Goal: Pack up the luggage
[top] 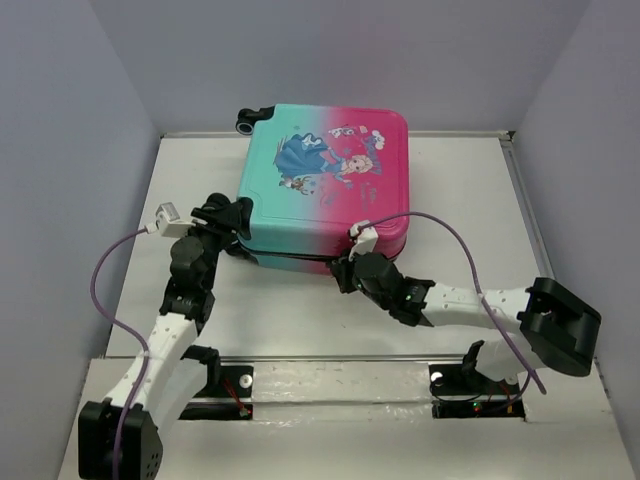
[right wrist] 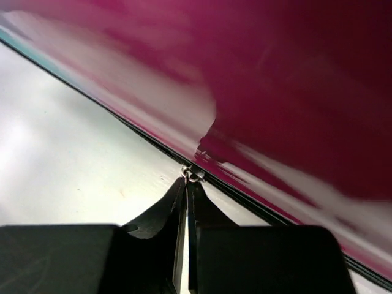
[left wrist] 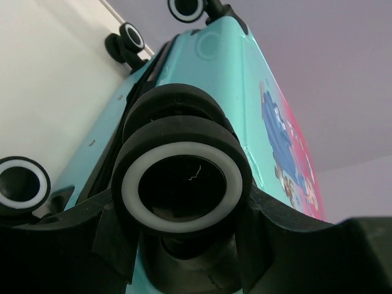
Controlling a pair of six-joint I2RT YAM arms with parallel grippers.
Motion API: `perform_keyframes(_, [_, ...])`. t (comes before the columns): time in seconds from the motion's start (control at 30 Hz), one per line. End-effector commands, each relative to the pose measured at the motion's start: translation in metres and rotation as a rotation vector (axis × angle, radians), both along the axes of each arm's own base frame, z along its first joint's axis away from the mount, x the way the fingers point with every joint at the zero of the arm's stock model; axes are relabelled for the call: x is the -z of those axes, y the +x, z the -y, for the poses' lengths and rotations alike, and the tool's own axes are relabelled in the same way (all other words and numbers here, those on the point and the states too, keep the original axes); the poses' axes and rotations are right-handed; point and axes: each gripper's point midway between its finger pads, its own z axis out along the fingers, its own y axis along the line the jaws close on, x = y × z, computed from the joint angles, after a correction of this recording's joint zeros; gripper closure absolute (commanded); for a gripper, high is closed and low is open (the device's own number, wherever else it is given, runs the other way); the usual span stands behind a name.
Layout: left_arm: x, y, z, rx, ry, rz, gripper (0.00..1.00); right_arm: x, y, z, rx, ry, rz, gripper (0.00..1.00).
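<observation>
A small hard-shell suitcase (top: 325, 180), teal on its left half fading to pink on its right, lies flat on the white counter (top: 300, 320) toward the far middle. Its printed face is up, with a cartoon girl in a blue dress (top: 305, 155) on it. The two shells lie one on the other, with a dark seam (right wrist: 122, 125) between them.

The left claw (top: 232, 215) is at the suitcase's near-left corner. In the left wrist view its black fingers (left wrist: 107, 236) stand to either side of a black caster wheel with a white ring (left wrist: 184, 187) and appear to press against it, so the claw is part-way closed with the wheel between its fingers.

The right claw (top: 345, 268) is at the near edge, under the pink half. In the right wrist view its fingers (right wrist: 162, 211) are drawn almost together. Their tips pinch a small silver zipper pull (right wrist: 191, 176) that hangs at the seam, just above the counter.

The suitcase's long axis runs left to right across the counter, roughly parallel to the near edge. The wheeled end points left, with another black wheel (top: 245, 122) at the far-left corner, and the pink end points right. The printed girl lies sideways, her head toward the right.
</observation>
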Motion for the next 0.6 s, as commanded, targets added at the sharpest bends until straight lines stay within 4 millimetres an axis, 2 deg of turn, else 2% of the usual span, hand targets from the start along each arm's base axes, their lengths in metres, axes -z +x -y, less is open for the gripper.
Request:
perform_keyframes(0.0, [0.006, -0.054, 0.062, 0.265, 0.034, 0.035, 0.94, -0.049, -0.008, -0.058, -0.176, 0.158, 0.052, 0.93])
perform_keyframes(0.07, [0.010, -0.067, 0.071, 0.308, 0.032, 0.023, 0.94, -0.054, -0.021, -0.090, -0.266, 0.159, 0.059, 0.93])
perform_keyframes(0.1, [0.010, -0.077, 0.075, 0.334, 0.035, 0.017, 0.94, -0.029, -0.027, -0.109, -0.306, 0.099, 0.030, 0.93])
perform_keyframes(0.13, [0.009, -0.081, 0.074, 0.340, 0.052, 0.018, 0.94, -0.054, -0.044, -0.144, -0.385, 0.117, 0.085, 0.93])
perform_keyframes(0.17, [0.009, -0.088, 0.073, 0.348, 0.058, 0.007, 0.94, -0.031, -0.052, -0.163, -0.422, 0.062, 0.074, 0.93])
perform_keyframes(0.23, [-0.010, -0.095, 0.075, 0.373, 0.068, 0.041, 0.94, -0.028, -0.061, -0.184, -0.455, 0.035, 0.099, 0.93])
perform_keyframes(0.27, [-0.016, -0.100, 0.075, 0.382, 0.074, 0.055, 0.94, -0.027, -0.060, -0.187, -0.454, 0.038, 0.100, 0.93])
perform_keyframes(0.33, [-0.023, -0.106, 0.078, 0.416, 0.081, 0.055, 0.94, -0.025, -0.057, -0.179, -0.415, 0.051, 0.100, 0.93])
perform_keyframes(0.37, [-0.024, -0.109, 0.081, 0.439, 0.074, 0.058, 0.94, -0.022, -0.039, -0.156, -0.368, 0.048, 0.096, 0.93])
perform_keyframes(0.4, [-0.024, -0.109, 0.082, 0.439, 0.068, 0.056, 0.94, -0.003, -0.044, -0.147, -0.374, 0.016, 0.067, 0.93])
perform_keyframes(0.43, [-0.023, -0.112, 0.086, 0.462, 0.061, 0.054, 0.94, -0.026, -0.023, -0.127, -0.324, 0.076, 0.091, 0.93])
perform_keyframes(0.47, [-0.024, -0.112, 0.088, 0.472, 0.043, 0.062, 0.94, -0.030, -0.019, -0.114, -0.327, 0.109, 0.075, 0.93])
perform_keyframes(0.5, [-0.018, -0.113, 0.092, 0.484, 0.033, 0.054, 0.94, -0.017, 0.002, -0.081, -0.276, 0.105, 0.059, 0.93])
perform_keyframes(0.53, [-0.016, -0.114, 0.096, 0.496, 0.023, 0.053, 0.94, -0.021, 0.009, -0.067, -0.263, 0.119, 0.061, 0.93])
perform_keyframes(0.57, [-0.017, -0.117, 0.106, 0.530, 0.009, 0.064, 0.94, -0.040, 0.012, -0.055, -0.276, 0.148, 0.090, 0.93])
